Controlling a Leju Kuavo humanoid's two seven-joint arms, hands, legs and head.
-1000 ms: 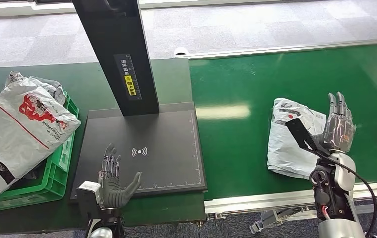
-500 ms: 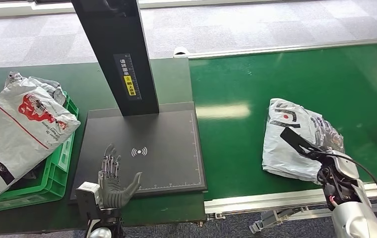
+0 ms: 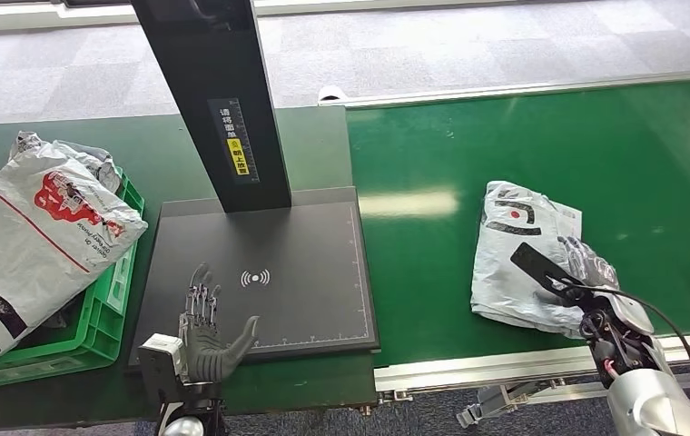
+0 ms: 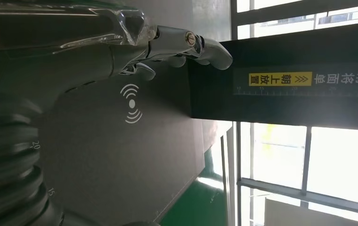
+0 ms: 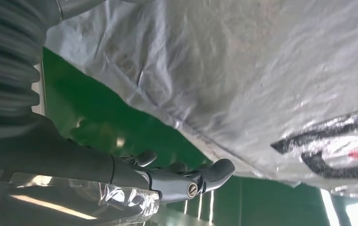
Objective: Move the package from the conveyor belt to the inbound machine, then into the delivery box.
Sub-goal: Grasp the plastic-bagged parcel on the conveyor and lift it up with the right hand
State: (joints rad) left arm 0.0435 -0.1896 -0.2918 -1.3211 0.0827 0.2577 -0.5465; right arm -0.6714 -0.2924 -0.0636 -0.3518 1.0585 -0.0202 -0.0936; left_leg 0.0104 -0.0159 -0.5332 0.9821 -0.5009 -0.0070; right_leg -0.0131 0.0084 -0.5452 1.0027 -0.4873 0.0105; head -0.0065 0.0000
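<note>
Right hand down at near-right corner of grey package, fingers spread and low beside its edge; nothing gripped, open. Contact with the bag: cannot tell. Thin black part of the wrist rig lying across the package's near side in head view.

Left hand over near-left corner of black scan plate of inbound machine, fingers apart, empty, open. Left wrist view: fingertips near the wireless symbol, black column behind.

Package flat on green conveyor belt, toward near edge, right of the machine plate, well apart from it. Grey poly bag, crumpled, black and red print on far end. Right wrist view: wrinkled film of the bag close up, green belt beside it.

Inbound machine: flat black plate with scale marks along the edges, black upright column at far edge carrying a yellow label. Plate just beside the belt's left edge.

Green delivery box at left edge of the dark green bench, touching-close to the plate's left side. Large grey bag with red print in it, overhanging the box rim; second crumpled grey bag behind, at far side of the box.

Grey carpet floor beyond the far edge of belt and bench.
</note>
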